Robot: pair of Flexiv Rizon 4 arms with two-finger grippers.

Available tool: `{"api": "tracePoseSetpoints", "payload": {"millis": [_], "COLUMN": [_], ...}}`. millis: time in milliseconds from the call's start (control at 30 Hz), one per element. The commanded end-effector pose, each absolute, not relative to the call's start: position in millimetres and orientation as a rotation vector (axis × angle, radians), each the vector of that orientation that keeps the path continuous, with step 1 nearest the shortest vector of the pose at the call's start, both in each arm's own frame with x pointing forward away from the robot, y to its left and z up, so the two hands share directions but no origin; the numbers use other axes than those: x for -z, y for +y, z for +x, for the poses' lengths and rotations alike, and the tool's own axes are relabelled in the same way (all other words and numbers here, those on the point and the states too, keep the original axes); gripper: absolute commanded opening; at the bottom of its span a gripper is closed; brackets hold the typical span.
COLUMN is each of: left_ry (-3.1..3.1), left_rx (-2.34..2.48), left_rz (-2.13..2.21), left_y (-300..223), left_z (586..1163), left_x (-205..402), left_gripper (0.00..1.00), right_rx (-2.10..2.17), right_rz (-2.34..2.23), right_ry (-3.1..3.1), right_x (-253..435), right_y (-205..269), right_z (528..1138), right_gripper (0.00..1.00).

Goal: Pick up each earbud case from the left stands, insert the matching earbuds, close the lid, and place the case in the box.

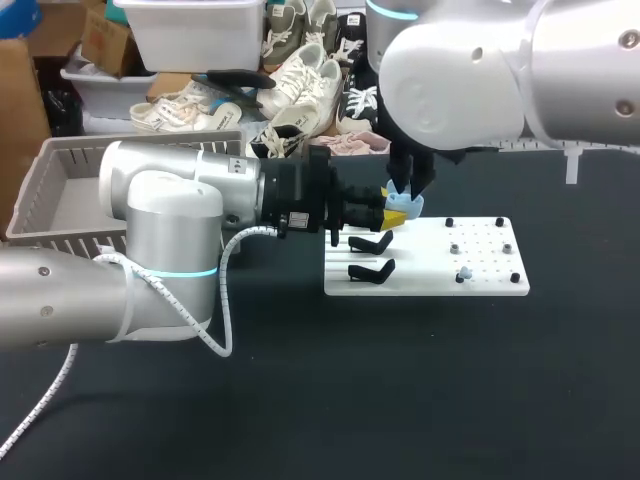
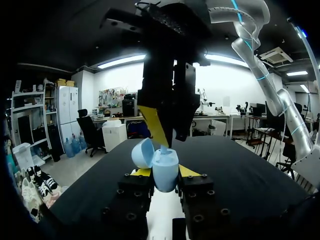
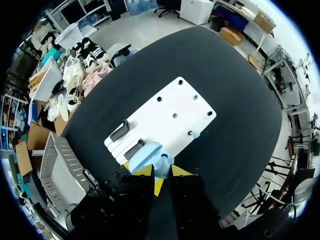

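My left gripper is shut on a light blue earbud case, held level above the left end of the white board with its lid swung open. From above, my right gripper hangs right over the case mouth, shut on a small light blue earbud that touches the opening. The right wrist view shows the case just ahead of the right gripper. A second light blue earbud sits on a peg of the board. Two black stands are bare.
A grey slatted basket stands at the table's left, behind my left arm. The board has several black pegs on its right half. Dark tabletop lies in front of and to the right of the board.
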State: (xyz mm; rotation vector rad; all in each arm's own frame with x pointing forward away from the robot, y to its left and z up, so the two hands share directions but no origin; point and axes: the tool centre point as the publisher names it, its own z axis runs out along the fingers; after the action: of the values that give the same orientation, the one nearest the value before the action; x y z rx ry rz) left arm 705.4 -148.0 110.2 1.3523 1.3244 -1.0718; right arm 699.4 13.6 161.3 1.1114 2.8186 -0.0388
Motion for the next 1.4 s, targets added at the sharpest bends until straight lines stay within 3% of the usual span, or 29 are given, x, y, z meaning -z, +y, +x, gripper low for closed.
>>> {"api": "tracePoseSetpoints", "payload": {"millis": [33, 1400], "left_ry": [1.322, 1.322], "left_rx": [1.072, 1.072], "left_rz": [1.350, 1.350], "left_y": [-147.9, -147.9], "left_z": [705.1, 705.1], "left_x": [-110.1, -110.1], "left_gripper": [0.00, 0.00], "right_rx": [0.036, 0.030], "right_rz": [1.116, 1.125], "right_ry": [2.813, 2.821], "right_x": [-160.4, -157.2], "right_y": [13.1, 12.1], "right_z": [698.6, 701.6], "right_gripper": [0.00, 0.00]}}
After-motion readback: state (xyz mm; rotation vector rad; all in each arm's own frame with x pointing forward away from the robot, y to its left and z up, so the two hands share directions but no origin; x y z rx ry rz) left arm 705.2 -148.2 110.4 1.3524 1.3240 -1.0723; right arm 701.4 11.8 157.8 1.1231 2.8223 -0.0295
